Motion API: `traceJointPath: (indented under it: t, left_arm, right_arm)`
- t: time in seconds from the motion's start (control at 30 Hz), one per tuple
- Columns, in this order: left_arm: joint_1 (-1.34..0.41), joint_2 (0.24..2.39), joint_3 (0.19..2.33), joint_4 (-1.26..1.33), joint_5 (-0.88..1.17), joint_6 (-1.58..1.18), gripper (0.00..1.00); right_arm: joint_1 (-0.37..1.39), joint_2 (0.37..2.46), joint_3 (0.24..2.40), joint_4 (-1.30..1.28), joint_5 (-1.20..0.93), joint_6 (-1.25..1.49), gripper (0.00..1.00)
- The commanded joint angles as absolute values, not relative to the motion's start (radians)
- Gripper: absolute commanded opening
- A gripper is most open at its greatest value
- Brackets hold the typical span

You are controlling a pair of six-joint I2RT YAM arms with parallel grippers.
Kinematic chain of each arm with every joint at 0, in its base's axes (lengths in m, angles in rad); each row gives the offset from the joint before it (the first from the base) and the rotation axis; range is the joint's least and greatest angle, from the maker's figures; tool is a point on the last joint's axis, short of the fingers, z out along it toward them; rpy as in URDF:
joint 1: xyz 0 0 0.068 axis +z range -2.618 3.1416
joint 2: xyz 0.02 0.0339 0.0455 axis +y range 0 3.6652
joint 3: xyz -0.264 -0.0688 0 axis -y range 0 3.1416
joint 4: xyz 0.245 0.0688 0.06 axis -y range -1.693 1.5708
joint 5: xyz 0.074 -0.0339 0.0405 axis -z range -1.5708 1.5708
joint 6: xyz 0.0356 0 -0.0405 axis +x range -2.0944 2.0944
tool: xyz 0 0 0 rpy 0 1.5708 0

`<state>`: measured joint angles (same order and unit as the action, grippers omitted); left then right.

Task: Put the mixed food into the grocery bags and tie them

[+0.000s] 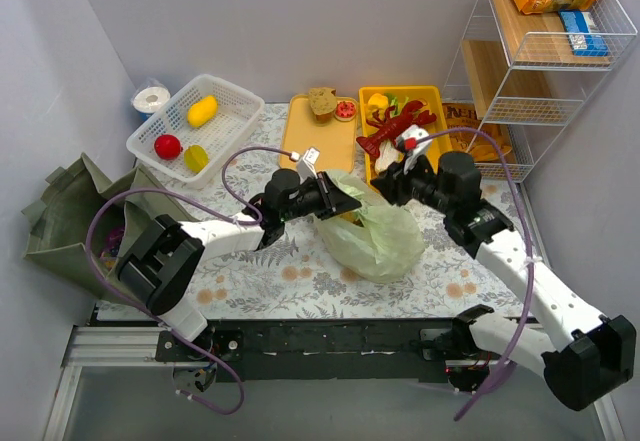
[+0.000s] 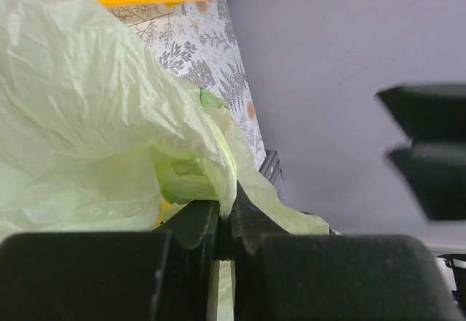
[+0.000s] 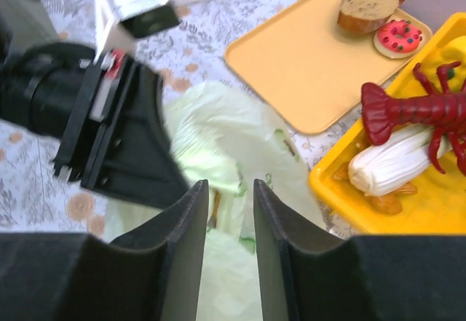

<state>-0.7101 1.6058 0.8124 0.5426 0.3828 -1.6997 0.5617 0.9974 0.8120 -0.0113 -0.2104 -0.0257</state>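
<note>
Thin pale-green bag (image 1: 375,236) slumped at desk (image 1: 300,281) centre, left fingers (image 2: 193,226) pinched shut on its film at bag's 10 o'clock, right fingers (image 3: 186,226) parted by a narrow slot, gripping nothing, over its 1 o'clock edge, red lobster (image 3: 429,110) in yellow bin (image 3: 328,179) beyond.

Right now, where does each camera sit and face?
Top external: above, behind the bases, looking down at the table; both arms, left gripper and right gripper show.
Left wrist: on the left arm, along its shut fingers pinching the pale-green bag.
Right wrist: on the right arm, down between its parted fingers at the bag.
Shared: the bag, all three.
</note>
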Motion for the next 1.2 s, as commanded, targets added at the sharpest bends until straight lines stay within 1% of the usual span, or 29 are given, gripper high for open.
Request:
traceJointPath:
  t: [0.0,0.07,0.17,0.3,0.4,0.43,0.6,0.73,0.83,1.07,1.17]
  left_arm:
    - [-0.703,1.546,0.775,0.649,0.425,-1.674,0.00]
    - [-0.703,1.545,0.772,0.657,0.429,-1.663,0.00]
    - [-0.701,1.540,0.765,0.686,0.439,-1.652,0.00]
    - [-0.698,1.529,0.753,0.727,0.437,-1.652,0.00]
    - [-0.695,1.523,0.749,0.738,0.433,-1.654,0.00]
    - [-0.693,1.525,0.747,0.739,0.434,-1.652,0.00]
    - [-0.690,1.526,0.738,0.767,0.433,-1.677,0.00]
    - [-0.690,1.532,0.732,0.795,0.431,-1.707,0.00]
    - [-0.690,1.539,0.723,0.807,0.426,-1.727,0.00]
    - [-0.690,1.557,0.721,0.822,0.433,-1.766,0.00]
    - [-0.690,1.563,0.718,0.828,0.433,-1.778,0.00]
  right_arm:
    - [0.434,1.109,0.934,-0.095,-0.517,-0.015,0.34]
    - [0.393,1.185,0.951,-0.110,-0.601,-0.047,0.28]
    - [0.364,1.251,0.948,-0.118,-0.658,-0.118,0.25]
    - [0.356,1.278,0.887,-0.075,-0.716,-0.175,0.23]
    - [0.356,1.273,0.836,-0.020,-0.811,-0.198,0.23]
    - [0.356,1.269,0.824,0.018,-0.856,-0.204,0.25]
    - [0.356,1.241,0.735,0.123,-0.905,-0.212,0.30]
    - [0.356,1.217,0.664,0.237,-0.934,-0.186,0.38]
    - [0.357,1.197,0.598,0.375,-0.919,-0.127,0.43]
    - [0.365,1.170,0.534,0.518,-0.841,-0.092,0.46]
    - [0.367,1.184,0.528,0.555,-0.834,-0.089,0.50]
